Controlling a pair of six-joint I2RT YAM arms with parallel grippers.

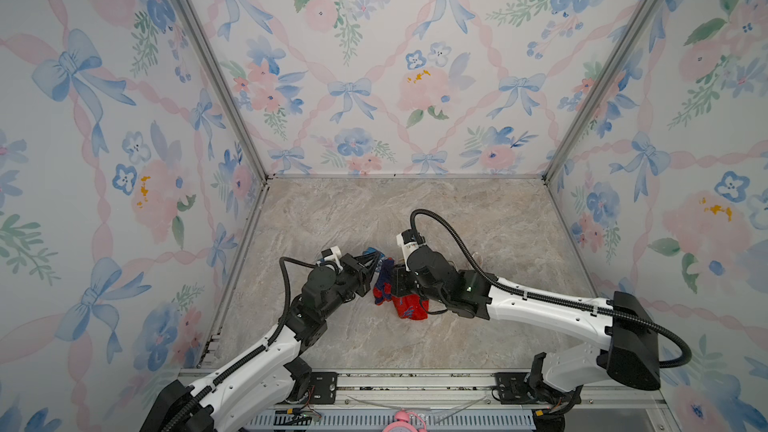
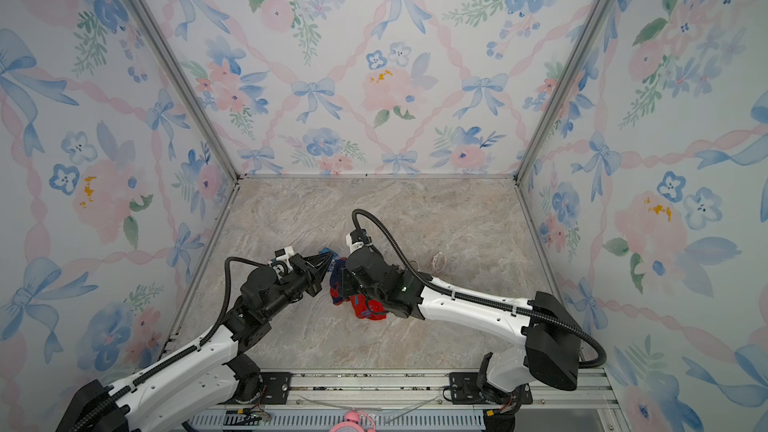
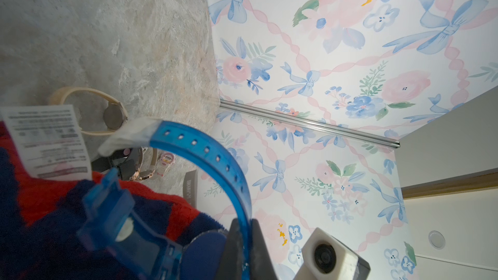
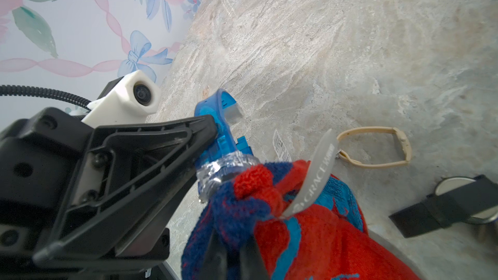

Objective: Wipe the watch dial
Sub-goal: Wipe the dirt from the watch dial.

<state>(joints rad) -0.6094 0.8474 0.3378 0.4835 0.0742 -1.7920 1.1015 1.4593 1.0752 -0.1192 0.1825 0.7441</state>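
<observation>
My left gripper [image 3: 244,241] is shut on the strap of a translucent blue watch [image 3: 204,154] and holds it off the table. The same watch [image 4: 218,119] shows in the right wrist view, where its dial [image 4: 226,169] looks covered by shiny film. My right gripper [image 4: 234,238] is shut on a red and blue terry cloth [image 4: 310,224]. A bunched fold of the cloth presses against the dial. In both top views the two grippers meet mid-table, with the watch [image 1: 371,252] and the cloth [image 1: 409,309] between them. The cloth's lower end hangs down to the table.
A beige watch [image 4: 377,146] lies on the marble table [image 1: 478,222] behind the right arm. A black-strapped watch [image 4: 452,206] and a small pink digital watch [image 3: 167,161] lie nearby. Floral walls [image 1: 374,76] close in three sides. A pink clock [image 1: 405,419] sits beyond the front rail.
</observation>
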